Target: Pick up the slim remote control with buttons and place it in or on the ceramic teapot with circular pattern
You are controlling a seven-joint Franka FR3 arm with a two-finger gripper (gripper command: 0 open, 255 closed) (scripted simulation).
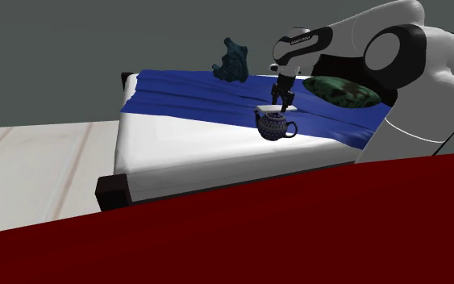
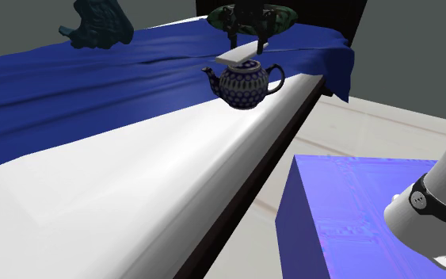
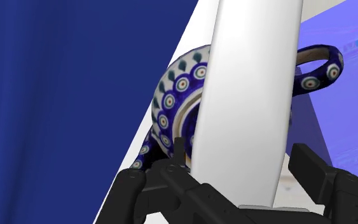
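**Let Go by the Gripper, the White Remote Rests on the Teapot**

Where the shoulder view begins at its left, a pale plank floor (image 1: pixel 31 157) runs up to the dark frame of a bed (image 1: pixel 112 190). Its white mattress (image 1: pixel 185 161) lies broad and bare across the middle of the frame, the widest open room around the work. A rumpled deep blue blanket (image 1: pixel 201 93) covers the mattress's upper band, with a crumpled teal lump (image 1: pixel 233 60) at its top edge.

Right of centre stands the round dark-blue-and-white teapot with ringed dots (image 1: pixel 275 127). It sits on the white sheet just beside the blanket's hem, spout to the left and handle to the right. Straight above it the all-black gripper (image 1: pixel 283 102) points down, its fingers open, clear of the long sides of the slim plain white remote (image 1: pixel 269 108), near one end. The remote lies level on top of the teapot.

Further right a mottled dark green cushion (image 1: pixel 342 90) lies on the blanket beside the white arm (image 1: pixel 394 48). A dark red surface (image 1: pixel 297 234) spans the lower frame.

In the second exterior view the teapot sits near the mattress's right-hand edge, where the dark frame drops to the floor. A violet-blue box (image 2: pixel 348 214) stands at lower right, apart from the bed. In the wrist view the remote is a smooth, rounded white bar running out between the fingers across the teapot's patterned shoulder.
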